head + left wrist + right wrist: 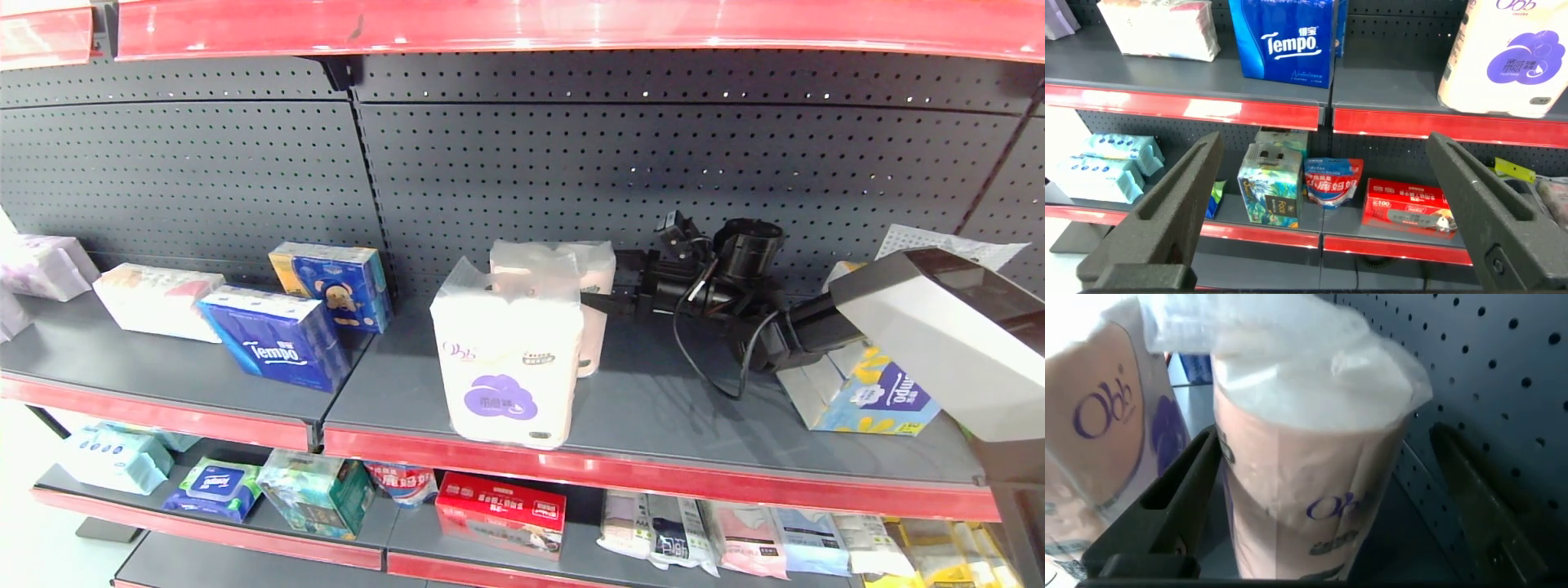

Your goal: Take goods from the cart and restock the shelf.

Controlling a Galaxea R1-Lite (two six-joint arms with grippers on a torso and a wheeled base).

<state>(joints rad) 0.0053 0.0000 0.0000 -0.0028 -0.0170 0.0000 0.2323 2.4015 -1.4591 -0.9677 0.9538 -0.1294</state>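
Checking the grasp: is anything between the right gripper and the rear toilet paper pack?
Nothing visible. The rear pack sits between the open fingers of the right gripper; the front pack stands nearer the shelf edge.

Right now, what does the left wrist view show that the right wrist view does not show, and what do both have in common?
Only the left wrist view: the lower shelf with a green box, a red box and pale blue packs, seen past the open left gripper. Only the right wrist view: the pink roll pack between the fingers of the right gripper. Both: the white roll pack with purple print.
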